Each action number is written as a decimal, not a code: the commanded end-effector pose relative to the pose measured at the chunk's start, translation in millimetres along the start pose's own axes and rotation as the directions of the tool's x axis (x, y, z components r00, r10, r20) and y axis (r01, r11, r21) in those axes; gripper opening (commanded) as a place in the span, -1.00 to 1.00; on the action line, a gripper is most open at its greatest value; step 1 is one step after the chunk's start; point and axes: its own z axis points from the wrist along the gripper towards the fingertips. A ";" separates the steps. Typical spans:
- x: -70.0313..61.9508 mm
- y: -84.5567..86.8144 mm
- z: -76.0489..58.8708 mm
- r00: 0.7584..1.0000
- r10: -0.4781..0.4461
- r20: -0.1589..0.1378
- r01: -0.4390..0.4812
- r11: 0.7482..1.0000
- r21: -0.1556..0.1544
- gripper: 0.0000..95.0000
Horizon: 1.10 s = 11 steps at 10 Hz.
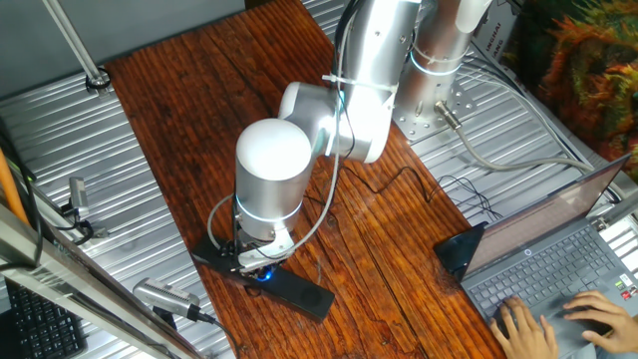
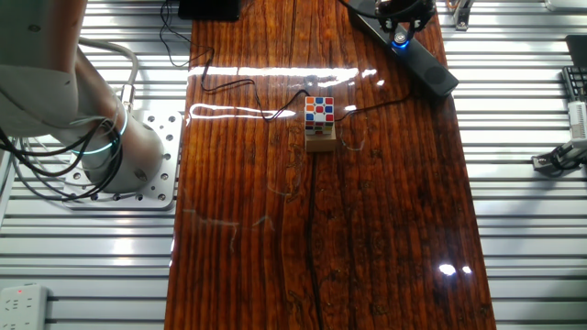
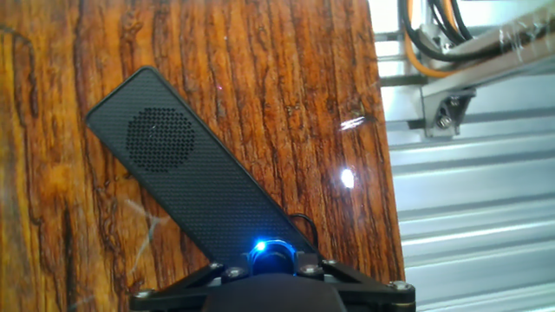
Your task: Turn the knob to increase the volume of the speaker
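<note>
My hand [image 3: 276, 260] sits right down on the knob [image 3: 270, 251], which glows blue at the bottom edge of the hand view, framed between the two black finger bases. The fingers appear drawn in around it, but the contact itself is hidden under the hand's body, so I cannot tell whether they actually clamp it. From one fixed view the hand [image 1: 261, 265] hangs straight down from the white-capped wrist, and the blue glow of the knob [image 1: 265, 274] shows just beneath it. From the other fixed view I see the hand [image 2: 401, 27] at the top edge, with the blue-lit knob [image 2: 400, 40] below its tips.

The speaker [image 3: 186, 186] lies flat on the desk [image 3: 260, 78], running diagonally away from the hand, its round perforated grille near the far rounded end. In one fixed view the speaker [image 1: 299, 291] lies near the front corner of the dark wooden desk [image 1: 199, 130]; in the other it reads as a slim black bar [image 2: 429, 69] angled across the far right corner of the desk [image 2: 367, 238].

Further out, a coloured cube [image 2: 319, 112] rests on a small wooden block [image 2: 320, 140] near the middle of the desk, with a thin black cable [image 2: 240, 93] trailing past it. A laptop [image 1: 558, 249] stands open beside the desk on the ribbed metal surface, and a person's hands [image 1: 568, 319] rest on its keyboard.
</note>
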 end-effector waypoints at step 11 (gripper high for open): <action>0.1 -0.1 0.3 0.972 -0.236 0.002 0.236 0.972 0.003 -1.00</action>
